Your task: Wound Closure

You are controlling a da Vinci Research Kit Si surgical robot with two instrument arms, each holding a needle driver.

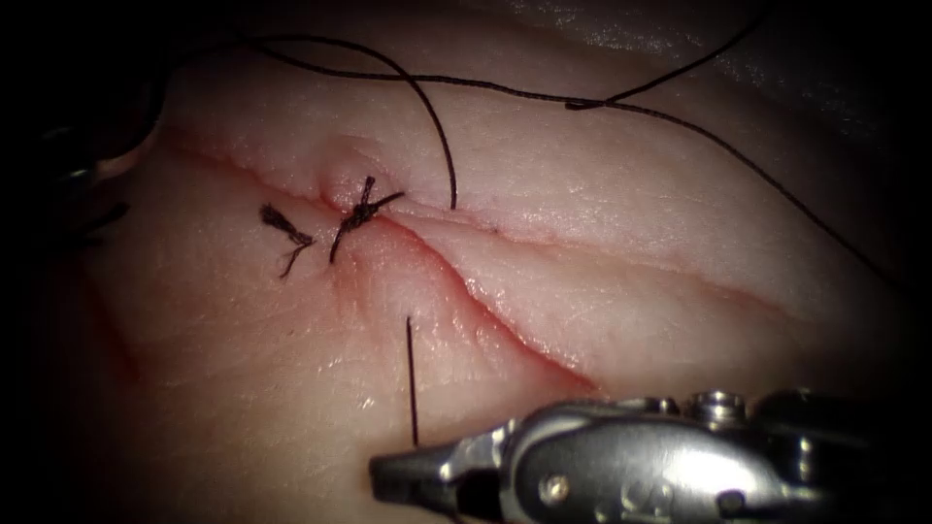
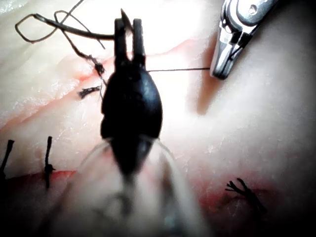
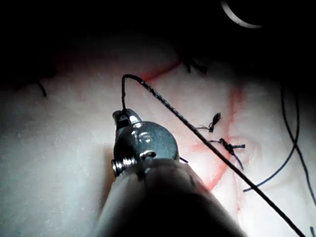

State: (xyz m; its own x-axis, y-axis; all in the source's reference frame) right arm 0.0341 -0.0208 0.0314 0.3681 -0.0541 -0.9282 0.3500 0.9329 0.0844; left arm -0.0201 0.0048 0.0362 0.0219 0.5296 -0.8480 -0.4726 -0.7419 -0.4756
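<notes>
Thread (image 1: 412, 378) runs up from our right tool (image 1: 427, 477), whose jaws pinch it near the tip. It looks thin, limp and slippery, so we judge a firm pinch best. Our left tool (image 2: 127, 29) grips the needle (image 2: 125, 17); we cannot tell where along its curve.

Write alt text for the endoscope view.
The right pincer grips a thread that rises straight from the tissue left of the cut. A knot sits on the cut, a cut end to its left, and loose thread loops above.
</notes>
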